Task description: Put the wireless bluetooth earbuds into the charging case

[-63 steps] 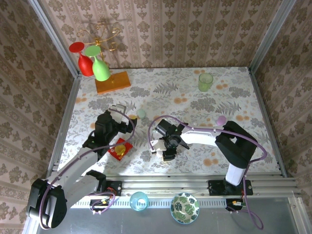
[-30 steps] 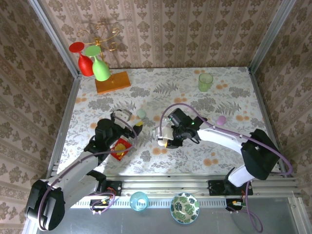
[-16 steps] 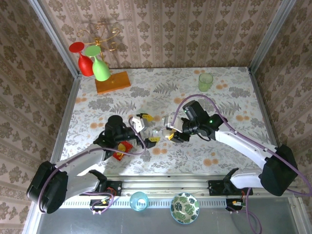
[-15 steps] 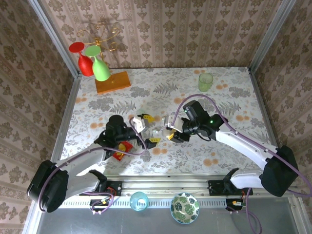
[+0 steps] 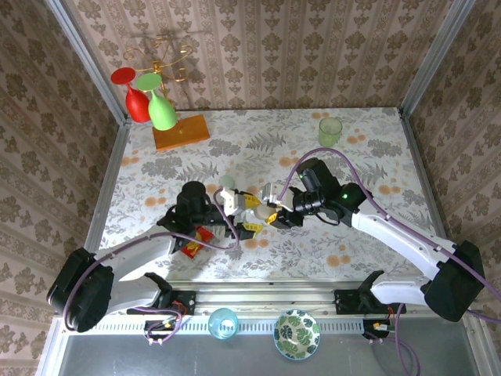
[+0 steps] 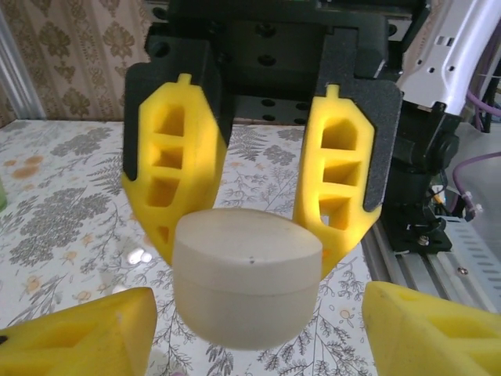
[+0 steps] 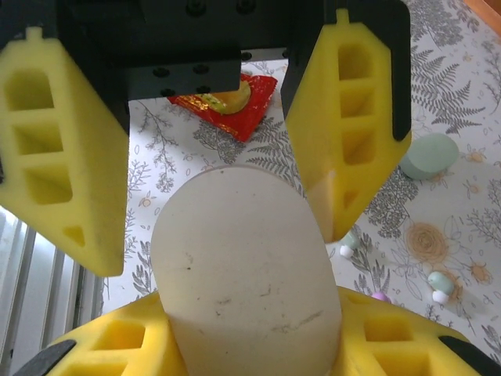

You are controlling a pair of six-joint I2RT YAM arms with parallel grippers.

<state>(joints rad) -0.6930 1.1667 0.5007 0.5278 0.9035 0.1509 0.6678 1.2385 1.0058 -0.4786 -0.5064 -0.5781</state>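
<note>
Right end effector point(image 6: 254, 243) grips the oval case point(image 6: 249, 294) aloft. Left end effector point(image 7: 219, 235) straddles it, jaws wide, likely to open it.

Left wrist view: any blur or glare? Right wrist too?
Left wrist: the left tool's fingers at the bottom look soft, the white case is sharp, small bright glints on the table. Right wrist: case scratches and table print both read crisp.

Bright, even light; closest wrist-view foreground looks soft.
</note>
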